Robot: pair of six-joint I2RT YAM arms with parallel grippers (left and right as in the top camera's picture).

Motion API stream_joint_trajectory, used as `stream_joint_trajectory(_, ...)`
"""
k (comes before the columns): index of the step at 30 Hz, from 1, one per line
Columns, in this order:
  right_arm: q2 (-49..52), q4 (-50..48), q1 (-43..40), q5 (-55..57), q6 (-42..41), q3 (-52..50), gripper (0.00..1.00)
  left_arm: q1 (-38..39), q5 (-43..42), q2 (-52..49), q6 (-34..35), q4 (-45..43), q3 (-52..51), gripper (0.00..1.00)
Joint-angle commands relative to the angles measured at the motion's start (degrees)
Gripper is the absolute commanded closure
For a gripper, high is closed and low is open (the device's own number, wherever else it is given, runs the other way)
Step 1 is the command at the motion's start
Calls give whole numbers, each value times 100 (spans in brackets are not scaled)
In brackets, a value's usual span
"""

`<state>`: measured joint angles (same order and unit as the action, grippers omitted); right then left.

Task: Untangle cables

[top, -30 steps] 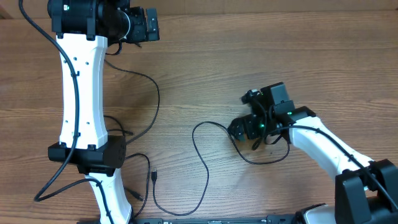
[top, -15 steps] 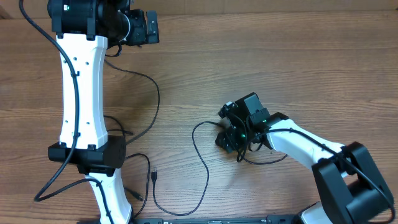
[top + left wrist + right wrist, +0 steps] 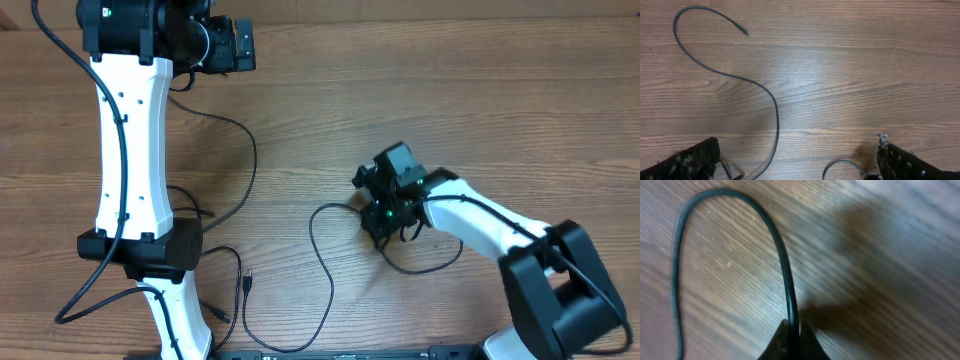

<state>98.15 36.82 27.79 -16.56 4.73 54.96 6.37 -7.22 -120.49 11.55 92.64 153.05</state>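
A thin black cable [image 3: 775,240] arches across the right wrist view and runs down between my right gripper's [image 3: 793,330] two fingertips, which are shut on it. In the overhead view the right gripper [image 3: 371,220] is low over the mid-right of the table. From it the cable [image 3: 313,228] loops left, then down to a small plug [image 3: 248,284]. A second cable [image 3: 776,107] snakes over the wood in the left wrist view, its free end [image 3: 745,32] at the upper left. My left gripper [image 3: 242,45] is at the far left, open, nothing between its fingers [image 3: 692,161].
The left arm's white link [image 3: 130,150] and black base [image 3: 150,250] stand along the table's left side. A cable loop [image 3: 432,266] lies under the right arm. The wood between the arms holds only cable strands.
The right gripper slid left to the cable loop and closed on it. The loop's top has shifted slightly. The left arm has not moved.
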Motion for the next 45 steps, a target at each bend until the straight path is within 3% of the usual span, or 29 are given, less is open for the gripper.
stream_joint_trajectory(1, -879, 264, 22, 638, -26, 1248, 96, 2, 37, 118, -129, 11, 92, 0)
stream_joint_trajectory(7, -1384, 964, -376, 1681, -42, 3209, 96, 4, 33, 118, -127, 55, 92, 0)
stream_joint_trajectory(12, -1375, 1054, -1609, 1569, -44, 4111, 96, 4, 11, 138, -127, 216, 92, 2)
stream_joint_trajectory(17, -1246, 297, -3606, 981, -42, 4325, 96, 52, 13, 286, -127, 411, 92, 9)
stream_joint_trajectory(22, -962, -839, -4815, 820, 24, 4332, 96, 389, 61, 651, -136, 378, 92, 9)
stream_joint_trajectory(27, -326, -1648, -5246, 444, -44, 4402, 97, 988, 693, 1176, -125, 269, 92, 7)
stream_joint_trajectory(28, -109, -1707, -5261, 442, -44, 4487, 97, 1134, 896, 1287, -103, 260, 92, 0)
stream_joint_trajectory(33, 1119, -1438, -5263, 448, -39, 5331, 97, 1845, 2284, 1781, 678, 415, 90, 0)
stream_joint_trajectory(40, 2682, -730, -5582, 450, -42, 7020, 96, 2380, 2264, 2181, 994, 415, 90, 0)
stream_joint_trajectory(45, 3108, -848, -5936, 444, -42, 7525, 96, 2682, 2269, 2216, 994, 415, 90, 0)
